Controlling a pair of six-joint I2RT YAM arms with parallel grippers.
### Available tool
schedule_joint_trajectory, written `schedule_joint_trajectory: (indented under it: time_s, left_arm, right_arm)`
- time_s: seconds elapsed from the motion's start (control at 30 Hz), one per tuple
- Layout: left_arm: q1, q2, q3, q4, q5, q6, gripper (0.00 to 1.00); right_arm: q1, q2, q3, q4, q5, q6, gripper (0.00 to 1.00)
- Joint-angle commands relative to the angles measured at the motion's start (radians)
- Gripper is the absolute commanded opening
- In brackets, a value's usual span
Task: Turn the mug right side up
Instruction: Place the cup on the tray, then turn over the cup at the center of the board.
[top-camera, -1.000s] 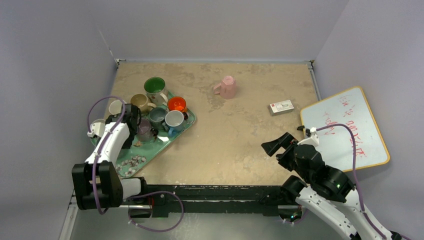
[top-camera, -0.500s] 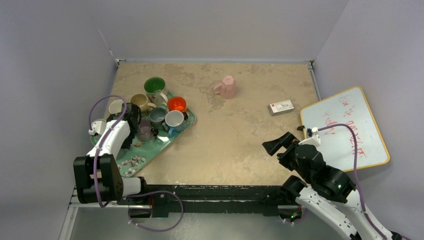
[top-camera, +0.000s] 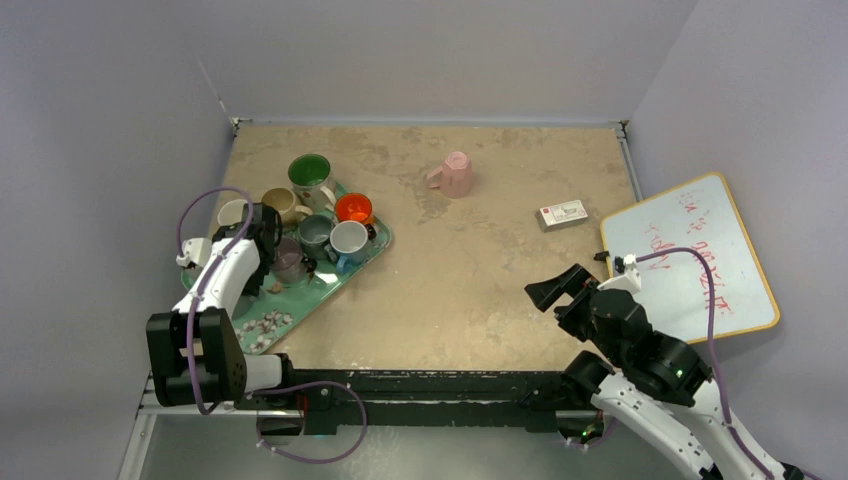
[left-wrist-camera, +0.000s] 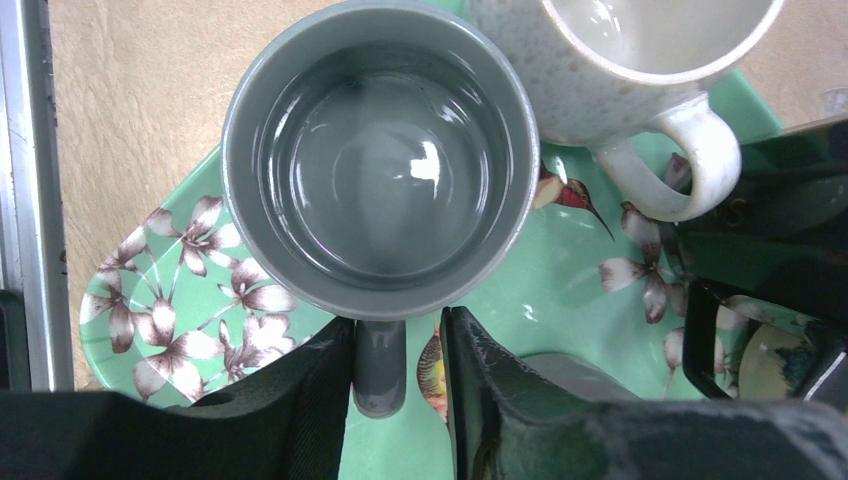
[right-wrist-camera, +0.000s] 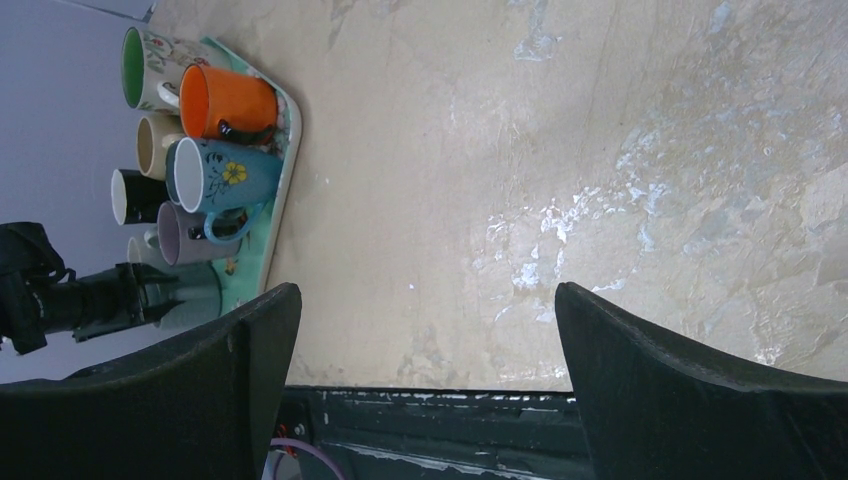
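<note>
Snagging is the risk we see: the left gripper (left-wrist-camera: 395, 330), jaws slightly parted around the handle of the grey mug (left-wrist-camera: 380, 150) on the tray (left-wrist-camera: 150, 300), could tip it. The pink mug (top-camera: 455, 175), seemingly inverted, stands far off, well apart from the wide-spread right gripper (top-camera: 556, 288).
</note>
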Motion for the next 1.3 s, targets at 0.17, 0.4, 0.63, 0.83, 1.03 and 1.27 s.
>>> schedule_joint_trajectory:
  time_s: [0.17,0.4,0.63,0.83,1.03,1.27]
  left_arm:
    - [0.01,-0.12,0.092,0.024,0.035,0.157,0.49]
    - [0.01,-0.214,0.224,-0.017,0.109,0.318,0.64]
    - [0.01,-0.368,0.29,0.152,0.383,0.664,0.74]
    - [0.008,-0.467,0.292,0.277,0.82,0.95,0.8]
    - [0.008,-0.536,0.176,0.396,1.339,1.06,0.87]
    - [0.008,-0.595,0.033,0.472,1.593,1.075,0.88]
  right_arm:
    - [-0.002,-0.002,0.017,-0.02,0.0,-0.002,0.99]
    - [-0.002,0.027,-0.005,0.081,-0.062,-0.056,0.99]
    - [0.0,0.157,-0.036,0.316,-0.125,-0.217,0.99]
    - [-0.001,0.381,0.018,0.567,-0.152,-0.5,0.97]
    - [-0.002,0.669,0.175,0.766,-0.178,-0.831,0.97]
    - [-0.011,1.032,0.489,0.759,-0.209,-1.146,0.99]
